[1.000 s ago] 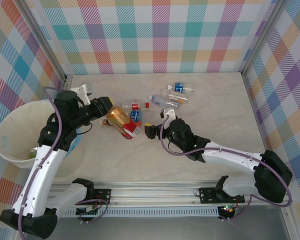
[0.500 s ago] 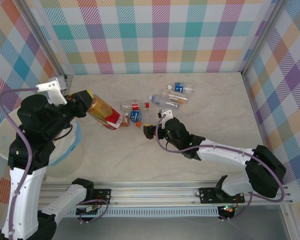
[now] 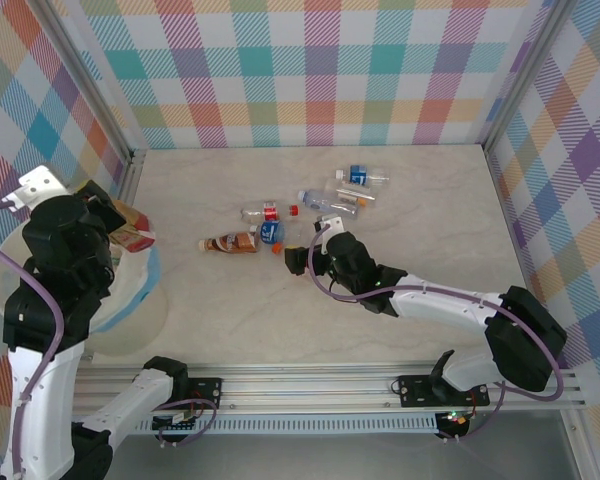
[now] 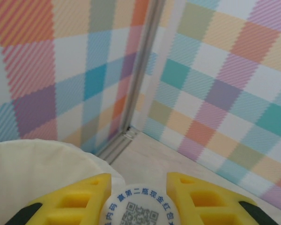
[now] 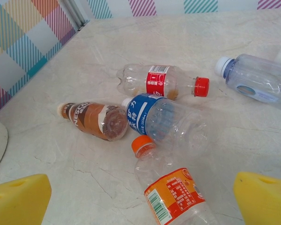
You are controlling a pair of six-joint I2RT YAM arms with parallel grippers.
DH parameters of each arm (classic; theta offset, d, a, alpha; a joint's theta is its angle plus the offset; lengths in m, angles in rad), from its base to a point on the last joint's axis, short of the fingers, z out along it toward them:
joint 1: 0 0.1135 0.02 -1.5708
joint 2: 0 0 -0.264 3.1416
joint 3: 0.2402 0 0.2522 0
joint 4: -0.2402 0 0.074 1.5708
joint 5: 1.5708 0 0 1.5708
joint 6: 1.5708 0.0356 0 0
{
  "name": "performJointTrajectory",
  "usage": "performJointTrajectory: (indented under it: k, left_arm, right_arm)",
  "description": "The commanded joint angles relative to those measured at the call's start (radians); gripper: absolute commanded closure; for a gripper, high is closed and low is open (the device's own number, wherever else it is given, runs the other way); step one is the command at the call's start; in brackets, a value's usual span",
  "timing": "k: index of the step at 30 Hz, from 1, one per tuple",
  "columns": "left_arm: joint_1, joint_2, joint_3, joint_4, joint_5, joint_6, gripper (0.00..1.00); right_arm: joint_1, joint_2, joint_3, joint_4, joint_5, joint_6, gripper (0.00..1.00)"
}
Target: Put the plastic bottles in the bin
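Pastel plaid walls (image 3: 320, 70) close in a pale marbled bench (image 3: 430, 230), where the plastic bottles lie scattered near the middle. A brown-labelled bottle (image 5: 96, 121) lies on its side, its base touching a blue-labelled one (image 5: 164, 119). Just behind them rests a red-labelled bottle with a red cap (image 5: 159, 80). An orange-capped, orange-labelled bottle (image 5: 171, 192) lies nearest the right wrist camera, and a clear bottle with a white cap (image 5: 257, 79) sits off to the side. Seen from overhead, two more bottles lie further back, one of them blue-labelled.

At the bench's left edge stands the bin (image 3: 135, 310), round and cream-white. One red-and-orange-labelled bottle (image 3: 132, 235) is raised at its far rim, clenched in the left claw (image 4: 139, 197). The wrist view shows its white printed cap (image 4: 140, 208) pinched between the yellow fingers (image 4: 70, 201), with the bin's rim just below.

Low over the cluster, the right claw (image 5: 140, 199) has its fingers spread wide, grasping nothing, with the orange-labelled bottle lying between them.
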Motion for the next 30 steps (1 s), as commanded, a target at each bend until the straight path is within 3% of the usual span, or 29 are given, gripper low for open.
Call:
performJointTrajectory:
  k: [1,10,17,20,22,26,30]
  left_arm:
    - [0.007,-0.020,0.015,0.037,-0.255,0.083,1.00]
    - [0.007,-0.030,0.094,0.036,-0.088,0.058,1.00]
    - [0.007,0.024,0.085,-0.003,-0.348,0.092,1.00]
    - [0.031,0.007,-0.001,-0.017,-0.383,0.073,1.00]
    - [0.065,-0.002,-0.038,-0.055,-0.318,0.018,1.00]
    - [0.143,0.040,-0.101,-0.117,-0.055,-0.110,1.00]
    - [0.157,0.106,-0.140,-0.051,0.180,-0.156,1.00]
  right_arm:
    - [-0.005,0.012,0.024,-0.002,-0.014,0.026,0.00]
    - [-0.007,0.024,0.024,0.010,-0.035,0.042,0.00]
    - [-0.007,0.015,0.017,0.005,-0.039,0.043,0.00]
    - [-0.007,0.010,0.009,0.005,-0.036,0.044,0.00]
    - [-0.006,0.009,0.007,0.002,-0.035,0.045,0.00]
    - [-0.006,0.010,0.008,0.000,-0.038,0.039,0.00]
    - [-0.006,0.004,0.014,-0.014,-0.039,0.038,0.00]
